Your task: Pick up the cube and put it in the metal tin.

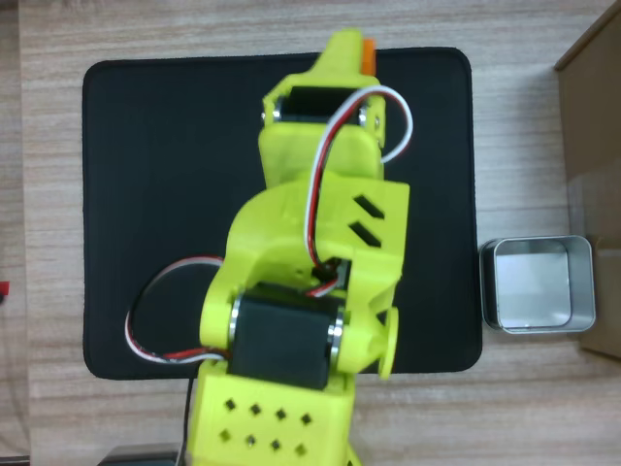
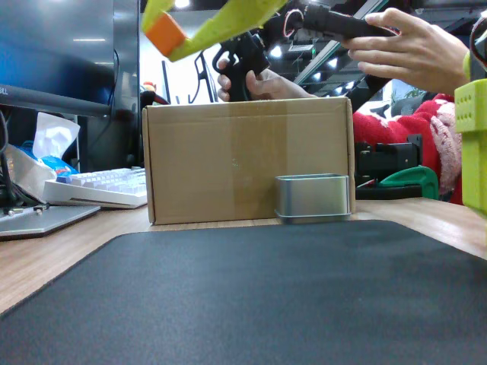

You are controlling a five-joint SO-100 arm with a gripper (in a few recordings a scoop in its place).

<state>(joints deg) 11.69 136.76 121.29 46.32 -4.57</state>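
Observation:
The cube [image 2: 165, 33] is small and bright orange, and it hangs high in the air at the top left of the fixed view, well above the table. My yellow gripper [image 2: 172, 38] is shut on it. From overhead, the cube [image 1: 369, 52] peeks out beside the gripper [image 1: 351, 53] over the far edge of the black mat, with most of the fingers hidden under the arm. The metal tin [image 1: 537, 283] is shiny, rectangular and holds nothing; it stands on the wood to the right of the mat. In the fixed view the tin [image 2: 312, 196] sits in front of the cardboard box.
A brown cardboard box [image 2: 247, 160] stands right behind the tin, at the right edge [image 1: 594, 165] from overhead. The black mat [image 1: 155, 194] covers the middle of the wooden table. A keyboard [image 2: 99, 186] lies at the left, and a person's hands [image 2: 411, 46] move behind the box.

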